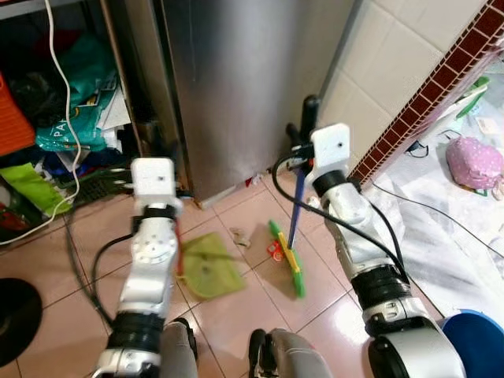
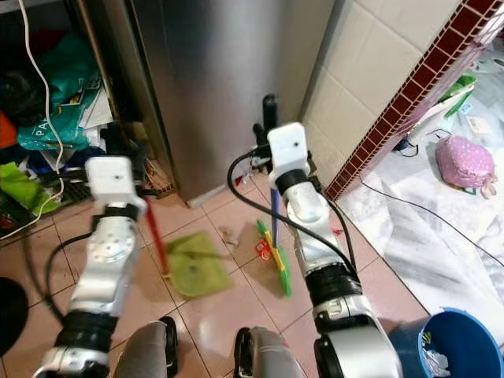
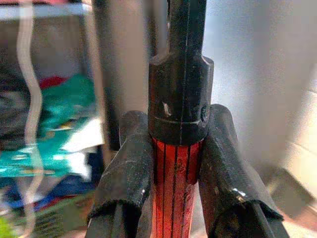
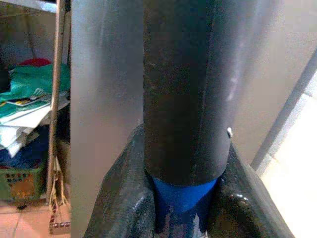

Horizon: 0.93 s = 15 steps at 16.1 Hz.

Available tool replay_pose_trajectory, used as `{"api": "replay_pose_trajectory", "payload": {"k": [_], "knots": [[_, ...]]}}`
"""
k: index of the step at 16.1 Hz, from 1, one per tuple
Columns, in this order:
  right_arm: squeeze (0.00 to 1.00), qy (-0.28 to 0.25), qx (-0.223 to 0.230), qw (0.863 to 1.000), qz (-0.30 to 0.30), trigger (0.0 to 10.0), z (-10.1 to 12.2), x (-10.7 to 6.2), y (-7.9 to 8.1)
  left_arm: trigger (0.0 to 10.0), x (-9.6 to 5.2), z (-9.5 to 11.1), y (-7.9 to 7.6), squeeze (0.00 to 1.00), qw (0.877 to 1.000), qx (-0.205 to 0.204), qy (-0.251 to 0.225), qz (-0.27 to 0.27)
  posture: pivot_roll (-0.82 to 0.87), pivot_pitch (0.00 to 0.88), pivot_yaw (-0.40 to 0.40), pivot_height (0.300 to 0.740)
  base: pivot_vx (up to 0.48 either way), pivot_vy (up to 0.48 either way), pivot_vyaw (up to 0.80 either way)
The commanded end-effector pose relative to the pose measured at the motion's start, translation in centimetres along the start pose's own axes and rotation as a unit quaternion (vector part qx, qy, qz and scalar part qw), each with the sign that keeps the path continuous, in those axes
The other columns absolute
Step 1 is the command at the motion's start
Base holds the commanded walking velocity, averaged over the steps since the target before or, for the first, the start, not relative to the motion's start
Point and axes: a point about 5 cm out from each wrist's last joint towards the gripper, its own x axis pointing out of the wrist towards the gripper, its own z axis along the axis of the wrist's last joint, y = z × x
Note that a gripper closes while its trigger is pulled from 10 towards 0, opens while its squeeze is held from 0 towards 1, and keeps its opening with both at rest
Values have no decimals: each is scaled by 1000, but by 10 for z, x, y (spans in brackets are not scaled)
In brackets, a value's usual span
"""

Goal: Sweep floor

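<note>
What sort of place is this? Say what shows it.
Probably a home kitchen or utility corner: pink tiled floor, a tall steel appliance beside a white tiled wall, and cluttered shelves of bags.

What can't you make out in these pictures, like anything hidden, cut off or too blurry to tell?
- Dustpan: blurred in both eye views; its contents can't be told.
- Small scraps on the tiles: too small to identify.
- Red handle in the left gripper: its lower end is cut off by the left wrist view's edge.
- Blue bucket: cut by the right eye view's corner, contents unclear.
</note>
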Motion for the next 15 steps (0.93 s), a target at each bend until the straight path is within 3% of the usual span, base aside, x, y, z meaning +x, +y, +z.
{"api": "replay_pose_trajectory", "payload": {"k": [1, 7, 9, 10, 12, 15], "knots": [[0, -7, -10, 1000, -8, 10000, 5, -1, -6, 10000, 0, 1, -8, 0, 1000, -7, -8, -22, -28, 223, -110, 740, 0, 0, 0], [0, 20, 4, 1000, -11, 10000, -3, -4, -7, 10000, -1, -8, -15, 0, 999, -12, 7, -40, -20, 220, -127, 740, 0, 0, 0], [0, 28, 24, 999, -12, 10000, -4, -2, -5, 10000, -1, -9, -18, 0, 999, -16, 10, -50, -20, 219, -128, 740, 0, 0, 0], [0, 47, 72, 996, -15, 10000, -7, -1, -4, 10000, -1, -11, -20, 0, 998, -18, 14, -54, -23, 218, -128, 740, 0, 0, 0], [0, 56, 99, 993, -14, 10000, -8, 0, -3, 10000, -1, -12, -21, 0, 998, -19, 18, -59, -24, 216, -127, 740, 0, 0, 0], [0, 66, 108, 992, -10, 10000, -10, -1, -4, 10000, -1, -15, -26, 0, 997, -21, 26, -76, -25, 215, -125, 740, 0, 0, 0]]}}
